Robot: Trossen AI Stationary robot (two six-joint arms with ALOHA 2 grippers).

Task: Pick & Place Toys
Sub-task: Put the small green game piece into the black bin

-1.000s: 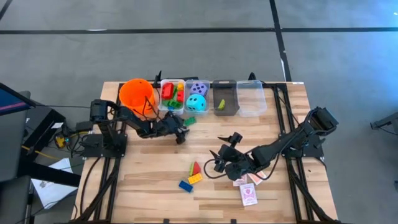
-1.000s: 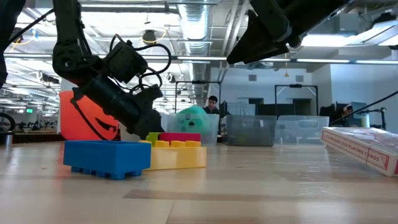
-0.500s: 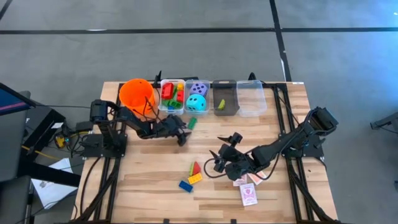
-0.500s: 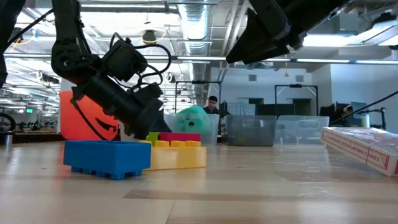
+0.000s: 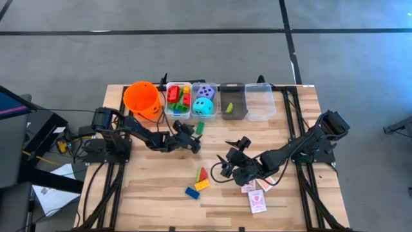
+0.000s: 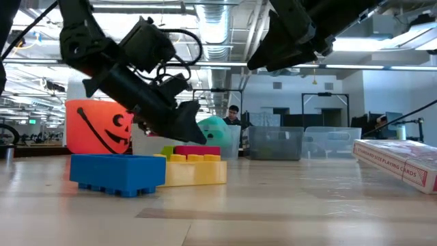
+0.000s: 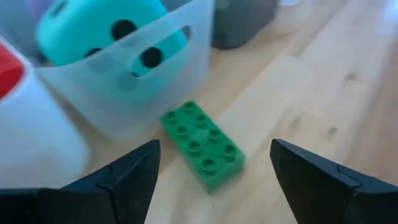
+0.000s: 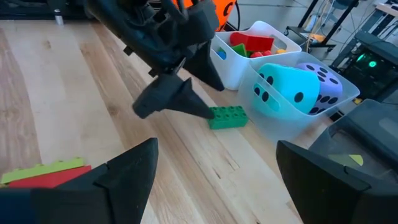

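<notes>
Two dark arms are working the wooden slatted table (image 5: 161, 193), and the left gripper (image 5: 190, 138) is hovering, jaws spread wide and empty, just short of a small green plastic building brick (image 7: 203, 145) lying flat on the wood. That brick is resting just beside the clear plastic bin (image 7: 140, 87) holding the teal dotted die (image 7: 106, 31), near the far row of containers. To take it well, the gripper is probably needing to drop low, straddle the brick across its short sides and stay clear of the bin wall before closing; a crooked approach could nudge the brick against the bin.

The right gripper (image 5: 226, 169), its jaws also standing wide with nothing between them, is waiting nearer mid-table. A blue plastic brick (image 6: 117, 173) and a yellow one with a separate red-and-green piece behind it (image 6: 196, 164) are lying loose on the near side, with a red-and-white box of playing cards (image 6: 399, 162) off to the right. An orange pumpkin-face bucket (image 6: 95, 128) is standing at the far left. Beyond the table, an open workshop with overhead ducting is stretching back, a person sitting there.
</notes>
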